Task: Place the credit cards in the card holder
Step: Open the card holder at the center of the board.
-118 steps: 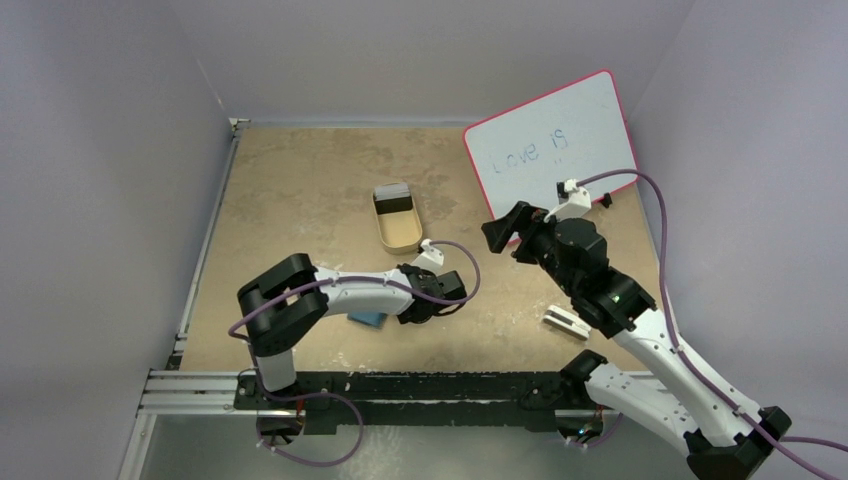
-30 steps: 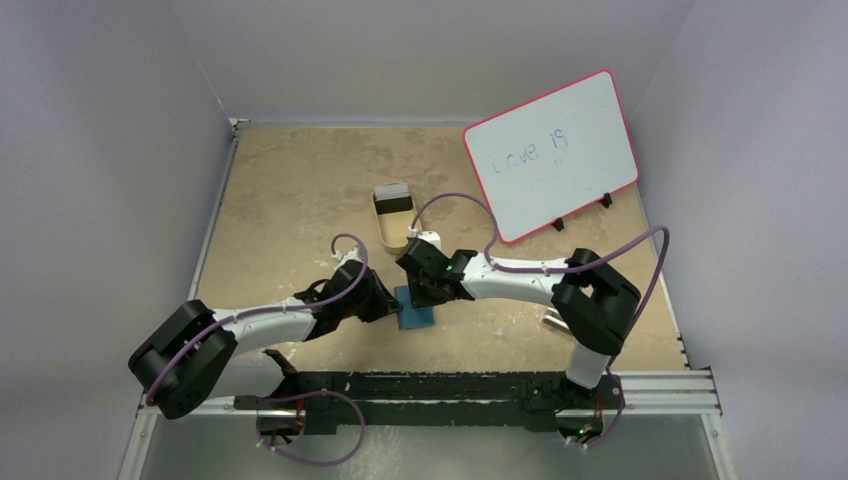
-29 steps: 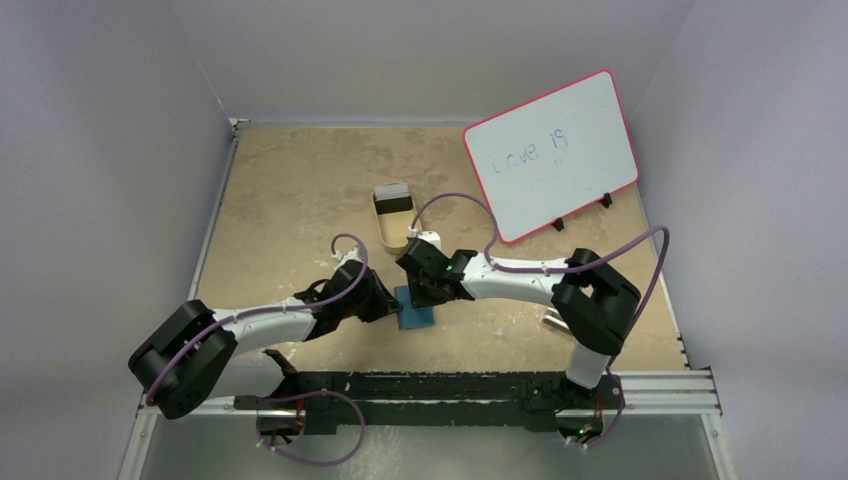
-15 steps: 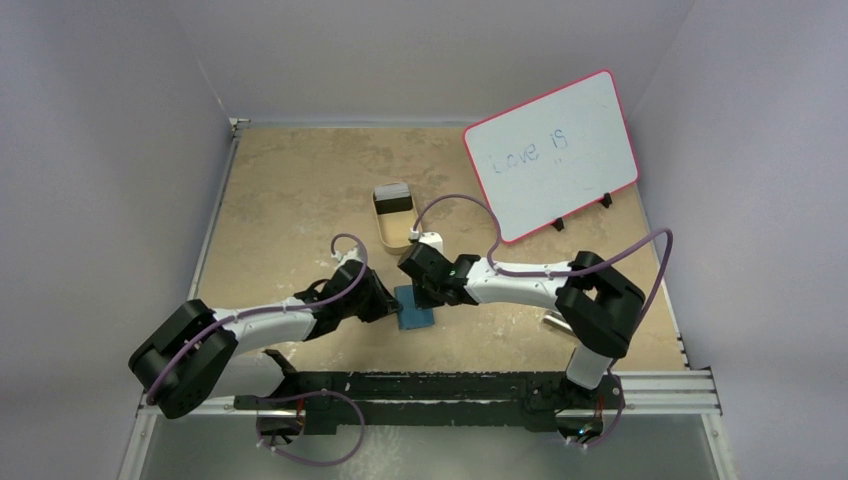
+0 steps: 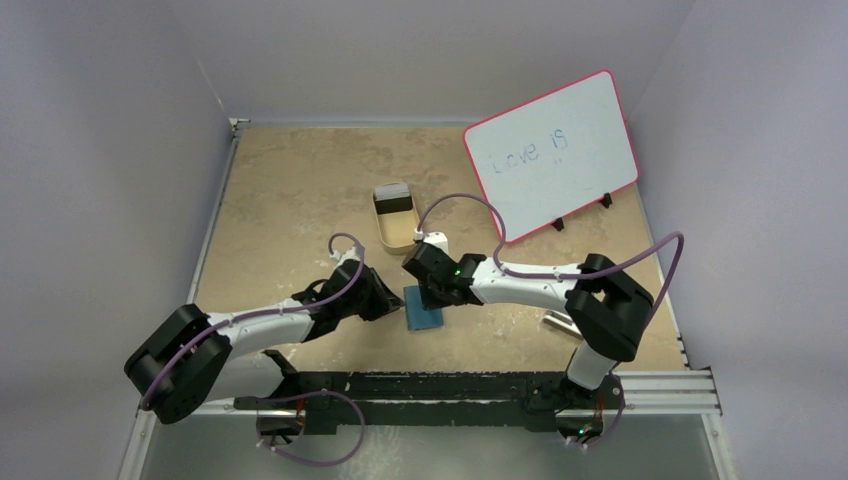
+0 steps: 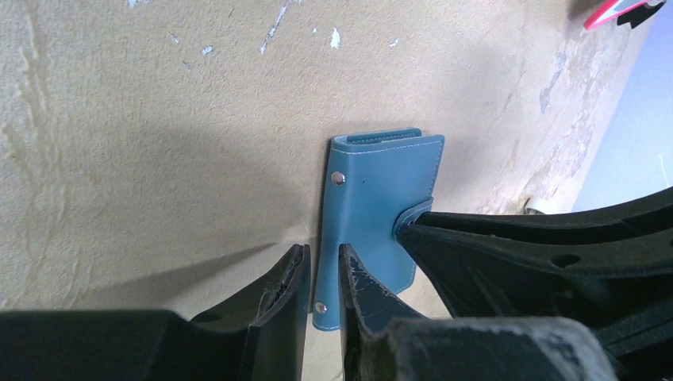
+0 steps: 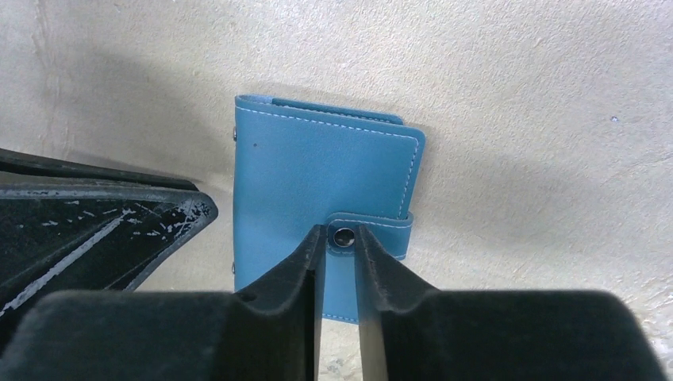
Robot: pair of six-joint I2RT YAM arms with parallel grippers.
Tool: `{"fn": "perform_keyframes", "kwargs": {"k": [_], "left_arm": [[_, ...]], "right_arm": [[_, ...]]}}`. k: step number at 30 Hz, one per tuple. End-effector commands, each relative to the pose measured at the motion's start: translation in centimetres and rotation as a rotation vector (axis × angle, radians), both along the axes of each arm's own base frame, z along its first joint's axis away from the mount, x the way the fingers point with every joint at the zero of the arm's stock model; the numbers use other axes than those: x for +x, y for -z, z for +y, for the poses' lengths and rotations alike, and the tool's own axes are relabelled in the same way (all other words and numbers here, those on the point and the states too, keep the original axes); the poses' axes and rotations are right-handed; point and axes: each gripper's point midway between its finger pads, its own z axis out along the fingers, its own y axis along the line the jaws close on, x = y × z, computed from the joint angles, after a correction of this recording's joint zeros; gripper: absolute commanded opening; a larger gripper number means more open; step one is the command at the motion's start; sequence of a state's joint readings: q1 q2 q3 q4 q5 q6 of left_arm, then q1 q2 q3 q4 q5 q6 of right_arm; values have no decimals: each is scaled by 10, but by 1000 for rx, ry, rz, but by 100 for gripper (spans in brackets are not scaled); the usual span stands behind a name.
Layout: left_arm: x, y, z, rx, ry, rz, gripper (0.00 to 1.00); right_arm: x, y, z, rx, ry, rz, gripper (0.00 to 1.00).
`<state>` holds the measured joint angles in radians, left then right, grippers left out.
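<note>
While the small blue card holder lies closed and flat on the tan surface, both arms reach in low from either side and meet over it, near the front middle. Its long axis runs roughly front to back.

At the long edge marked by two metal rivets sits the left end effector. Its fingers are almost together, with that edge showing in the slit between them; whether they grip it cannot be told.

At the opposite long edge, the right end effector sits right over the strap tab. Its fingers are also nearly closed, with the silver snap in the gap; a firm pinch cannot be confirmed.

Neither arm is nearer, as both are at the holder. Each stretches out almost level, wrist tipped down.

Opening the holder likely depends on the right arm peeling the tab up and away from the left arm's side.

Farther back, a tan tray holds what look like the credit cards, well apart from the holder.
</note>
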<state>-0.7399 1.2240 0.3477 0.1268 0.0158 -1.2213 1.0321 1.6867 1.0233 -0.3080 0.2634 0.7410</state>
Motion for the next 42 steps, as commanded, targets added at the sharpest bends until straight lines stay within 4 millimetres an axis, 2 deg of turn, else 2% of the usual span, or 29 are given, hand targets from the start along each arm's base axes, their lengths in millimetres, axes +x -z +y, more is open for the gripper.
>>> {"fn": "perform_keyframes", "kwargs": {"k": [1,10,16,18,22,25,31,34,36,42], "left_arm": [[11,-21,-10,-73,-18,-42,19],[9,-11,-14,-83,-5,-19,20],[7,-7,-17,-95,7,-6,20],[7,-7,-17,-94,6,-6,20],[6,-7,-16,-87,6,-5,20],[6,-6,-14,-80,3,-6,20],[5,-5,-13,-69,2,-1,20],[5,-1,-10,-51,-4,4,20],[5,1,-10,-47,-4,8,20],[7,-2,-11,-35,6,5,20]], "right_arm": [[4,-25,2,22,8,-26,25],[-3,-6,6,9,-7,14,37],[-5,19,-1,-73,-10,36,44],[-6,28,-12,-138,8,43,42],[-6,33,-27,-200,38,33,28],[-6,31,-31,-195,55,18,16],[-9,24,-26,-122,38,9,0],[-5,10,-13,-41,28,-17,0],[-9,6,-13,3,19,-23,0],[-4,-33,-5,140,35,-86,0]]}}
